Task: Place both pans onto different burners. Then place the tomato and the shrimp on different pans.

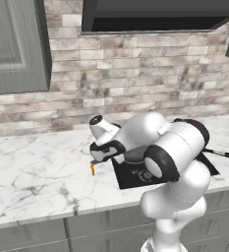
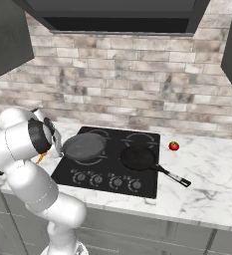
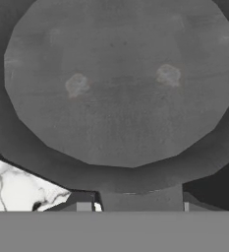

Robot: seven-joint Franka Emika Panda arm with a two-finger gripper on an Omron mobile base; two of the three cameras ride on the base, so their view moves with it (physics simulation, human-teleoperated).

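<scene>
Tool (image 3: 135, 206) sits at the left edge of the cooktop (image 2: 142, 187), its jaws standing either side of the short handle of the grey skillet (image 2: 83, 146); in the hand view the handle stub runs straight down between the two tips, so the tool is clamped on the skillet by its handle, jaws about half apart. The skillet extends directly ahead of the tool, over the front-left burner; in the right base view it looks slightly tilted, and I cannot tell whether it rests on the glass or is held just above it. Skillet interior bare, with two pale blotches. Beyond the skillet, on the far side from the tool, the black pan (image 2: 138, 158) lies flat on the front-right burner, its long thin handle pointing away from the tool toward the front right. Tomato (image 2: 174, 146) on the marble tabletop (image 2: 207, 174), well past the black pan, just off the cooktop's right edge. Shrimp (image 1: 93, 169) on the tabletop just beside and below the tool, off the cooktop's left edge.
</scene>
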